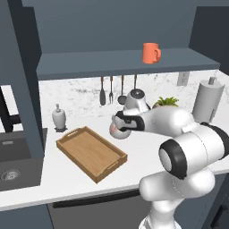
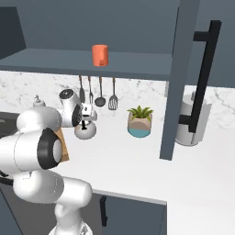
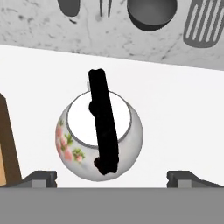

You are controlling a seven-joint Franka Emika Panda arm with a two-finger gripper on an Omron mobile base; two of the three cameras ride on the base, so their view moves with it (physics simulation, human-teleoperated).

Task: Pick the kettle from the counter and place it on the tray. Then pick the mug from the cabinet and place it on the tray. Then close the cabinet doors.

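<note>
No lettering, label, brand or number meets my view: the kettle (image 3: 99, 140) under my jaws carries only a pink floral pattern, nothing that can be read.

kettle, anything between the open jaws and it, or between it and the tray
Nothing visible. The gripper hangs open directly above the kettle, and only bare counter separates the kettle from the tray beside it.

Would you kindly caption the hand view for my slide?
Open gripper poised above the floral kettle on the counter, tray edge alongside.

claw (image 3: 112, 177) spread wide, pointing down
</note>
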